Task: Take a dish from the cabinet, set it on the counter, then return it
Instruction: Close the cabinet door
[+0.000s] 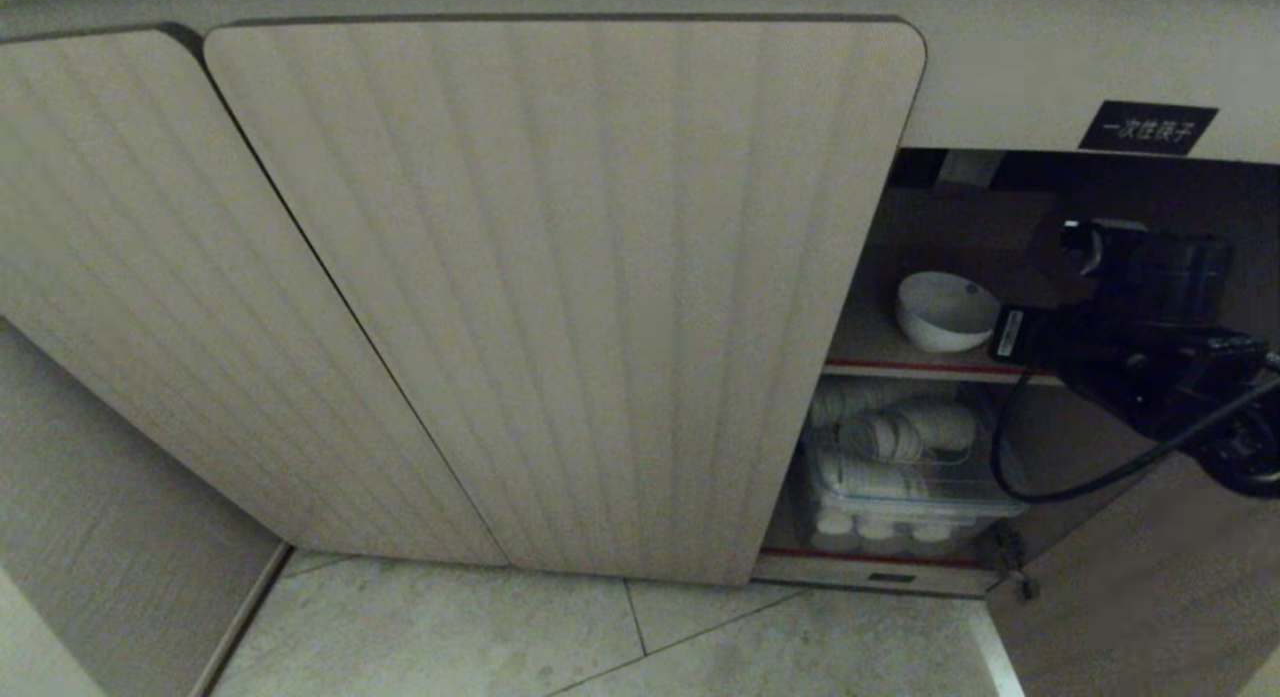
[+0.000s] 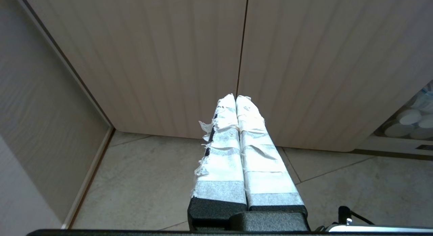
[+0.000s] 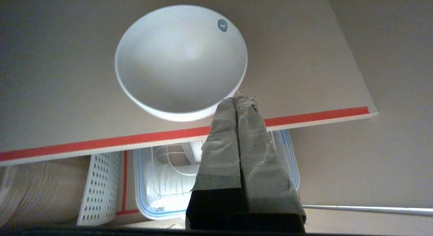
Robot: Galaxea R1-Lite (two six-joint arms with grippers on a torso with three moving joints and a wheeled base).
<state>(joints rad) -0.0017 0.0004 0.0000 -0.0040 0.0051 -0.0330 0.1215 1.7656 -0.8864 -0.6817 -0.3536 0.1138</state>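
The cabinet [image 1: 560,277] is standing with its two left fluted doors shut and its right compartment exposed; a small black label [image 1: 1148,127] with white characters is sitting on the panel above the opening. The dish [image 1: 945,310], a small white bowl, is resting upright on the upper inner shelf [image 1: 880,362], close behind the shelf's red front edge. In the right wrist view the dish [image 3: 181,60] is showing a small round grey sticker just inside its rim.

The right tool [image 3: 238,99] is reaching into the open compartment at shelf level. Its taped fingers are pressing together, clenched on nothing, and the tips are lying just at the near rim of the dish; whether they are touching it cannot be told. In the head view the right arm is appearing as a dark mass beside the dish, with a black cable [image 1: 1040,477] looping down under it.

Below the shelf, a clear plastic tub [image 3: 287,151] with a blue-lined rim is holding stacked white items, and a white perforated basket [image 3: 98,188] is standing beside it. A red strip is also marking the front edge of the lower shelf.

The left tool [image 2: 236,100] is hanging idle, well apart from the work, in front of the seam between the two shut doors and above the tiled floor [image 2: 145,181]. Its white-taped fingers are lying flat against each other, clenched and empty.
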